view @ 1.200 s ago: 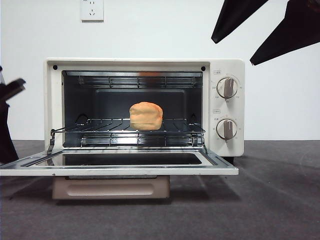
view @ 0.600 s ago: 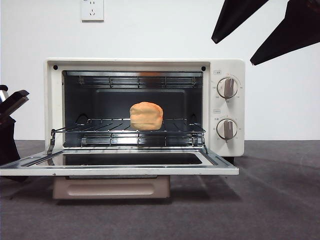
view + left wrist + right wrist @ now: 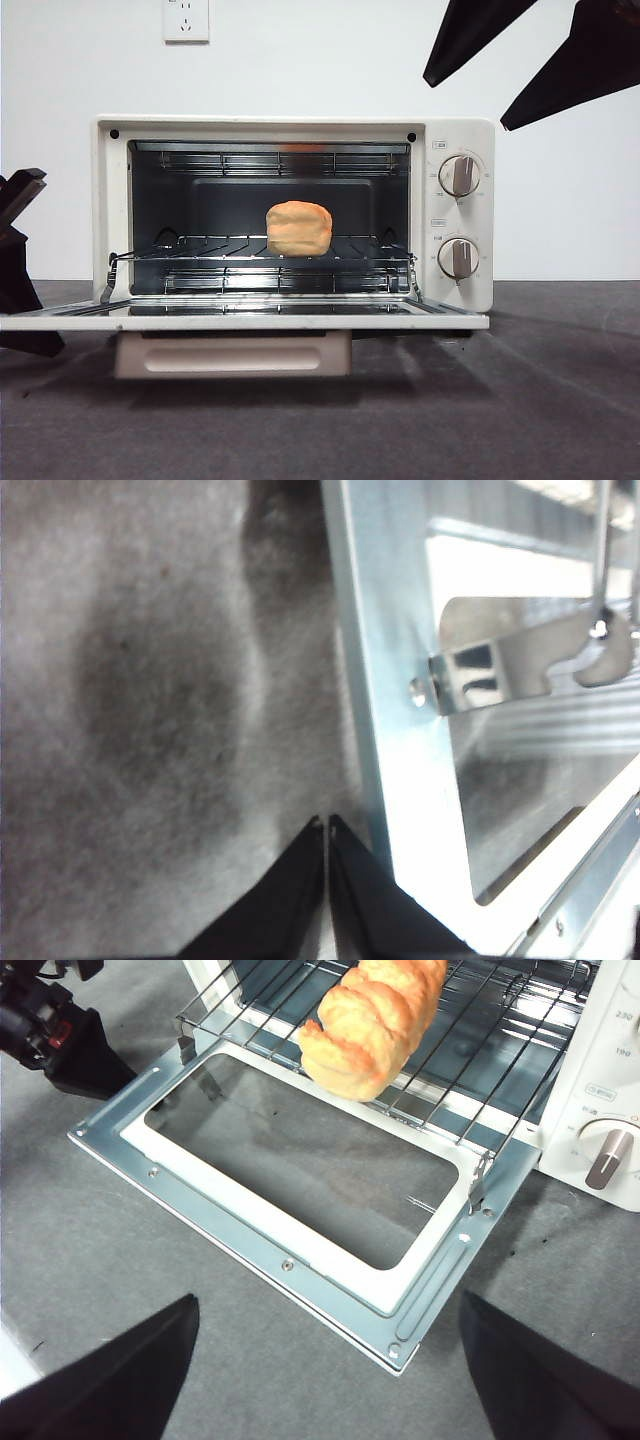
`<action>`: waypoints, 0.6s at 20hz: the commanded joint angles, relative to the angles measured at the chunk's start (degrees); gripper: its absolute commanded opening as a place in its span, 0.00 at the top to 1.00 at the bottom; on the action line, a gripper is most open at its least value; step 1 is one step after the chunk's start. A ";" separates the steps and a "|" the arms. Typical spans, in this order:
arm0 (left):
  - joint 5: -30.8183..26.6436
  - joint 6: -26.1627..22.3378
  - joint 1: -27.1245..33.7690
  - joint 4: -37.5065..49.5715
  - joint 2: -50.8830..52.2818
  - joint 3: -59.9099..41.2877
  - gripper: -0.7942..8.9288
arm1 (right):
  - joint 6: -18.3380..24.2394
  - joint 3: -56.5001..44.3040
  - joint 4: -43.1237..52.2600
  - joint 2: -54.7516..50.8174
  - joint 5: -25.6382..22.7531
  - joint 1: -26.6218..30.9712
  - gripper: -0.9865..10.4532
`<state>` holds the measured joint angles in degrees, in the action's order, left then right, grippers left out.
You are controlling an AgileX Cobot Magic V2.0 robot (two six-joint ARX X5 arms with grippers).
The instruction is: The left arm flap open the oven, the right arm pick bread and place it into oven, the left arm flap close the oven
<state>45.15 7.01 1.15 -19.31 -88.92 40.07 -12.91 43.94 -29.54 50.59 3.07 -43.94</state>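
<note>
Front view: the oven stood with its door dropped flat and the bread resting on the wire rack inside. My left gripper showed only as a dark shape at the door's outer side edge; my right gripper hung high above the knobs.

Left wrist view: my left gripper had its jaws pressed together, empty, tips just beside the door's metal frame. The hinge bracket was visible up close here.

Right wrist view: my right gripper was spread wide, empty, well above the door's glass pane. The bread lay lengthwise on the rack, ahead of my jaws, a length that the front view concealed.
</note>
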 commanded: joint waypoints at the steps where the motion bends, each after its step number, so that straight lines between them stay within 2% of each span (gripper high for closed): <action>1: 6.69 0.31 -0.37 2.73 -0.79 0.66 0.90 | -0.72 0.50 0.37 0.17 -0.04 -0.61 0.55; 8: 10.51 4.74 1.90 9.77 -0.68 0.68 0.90 | -1.77 0.50 0.37 0.17 -0.07 -0.61 0.55; 12: 10.71 7.80 3.15 14.82 -0.66 0.70 0.90 | -2.12 0.50 0.35 0.17 -0.07 -0.61 0.55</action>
<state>53.93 13.78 4.51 -5.96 -88.99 39.90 -14.24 43.94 -29.54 50.59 3.07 -43.94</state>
